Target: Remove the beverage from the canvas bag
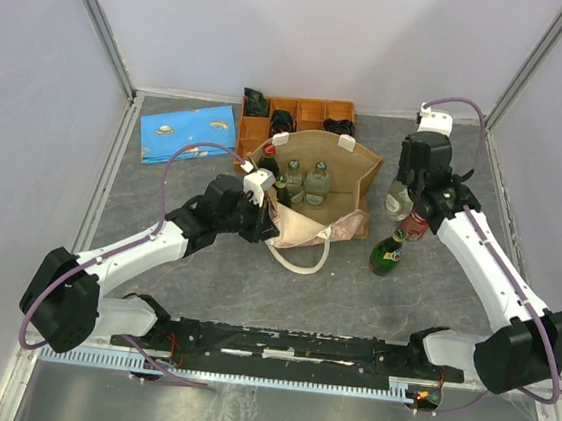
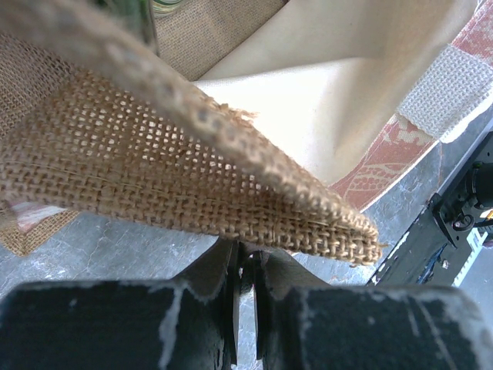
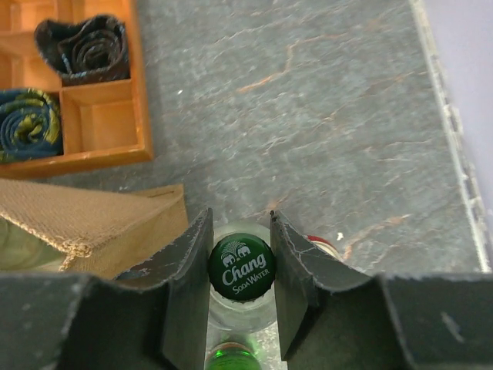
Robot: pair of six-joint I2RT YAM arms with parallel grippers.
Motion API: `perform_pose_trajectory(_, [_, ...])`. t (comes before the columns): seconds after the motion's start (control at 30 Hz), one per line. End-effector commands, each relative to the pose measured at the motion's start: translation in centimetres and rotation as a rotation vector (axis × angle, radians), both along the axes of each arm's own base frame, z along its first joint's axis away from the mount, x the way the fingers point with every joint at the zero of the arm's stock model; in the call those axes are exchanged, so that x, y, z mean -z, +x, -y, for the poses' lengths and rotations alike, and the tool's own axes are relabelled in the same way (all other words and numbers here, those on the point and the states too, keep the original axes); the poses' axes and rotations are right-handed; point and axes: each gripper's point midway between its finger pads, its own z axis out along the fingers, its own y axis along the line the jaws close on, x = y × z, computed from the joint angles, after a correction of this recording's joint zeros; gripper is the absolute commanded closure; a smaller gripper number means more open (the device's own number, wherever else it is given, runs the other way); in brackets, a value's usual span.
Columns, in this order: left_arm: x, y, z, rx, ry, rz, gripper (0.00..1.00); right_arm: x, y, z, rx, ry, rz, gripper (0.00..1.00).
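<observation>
left wrist shows canvas bag (image 2: 154, 169) weave; right wrist, chang bottle (image 3: 242, 268).

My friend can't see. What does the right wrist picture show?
The right hand grips a soda water bottle by its green Chang cap, seen from above. The canvas bag and an orange tray sit at left.

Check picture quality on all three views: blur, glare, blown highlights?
Top external: even soft light, sharp, faint shadows around the tan-brown canvas bag. Left wrist: weave crisp mid-frame, rim at top left blurred, cream lining nearly blown out. Right wrist: green-capped clear glass bottle sharp, cap print legible, no glare; grey stone-patterned table evenly lit.
</observation>
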Motion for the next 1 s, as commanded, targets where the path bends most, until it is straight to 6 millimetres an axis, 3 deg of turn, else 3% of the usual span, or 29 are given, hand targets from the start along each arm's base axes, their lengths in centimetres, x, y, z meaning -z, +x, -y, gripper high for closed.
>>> perform_pose_trajectory(0.0, [2.3,-1.3,-0.6,-0.014,0.048,-0.105,0.97,-4.8,2.8,-2.3,-0.07,0.114,0.239,1.0])
perform_pose_trajectory(0.43, [2.3,-1.2,-0.7,-0.024,0.051,-0.107,0.97,2.0,4.3,-3.2,-0.111,0.09,0.23,1.0])
perform_pose_trajectory(0.7, [2.4,-1.2,-0.8,-0.03,0.056,-0.114,0.97,3.9,4.9,-3.0,-0.104,0.063,0.263,1.0])
perform_pose_trajectory(0.97, [2.4,-1.0,-0.6,-0.028,0.055,-0.119,0.97,5.6,4.0,-2.8,-0.115,0.057,0.261,1.0])
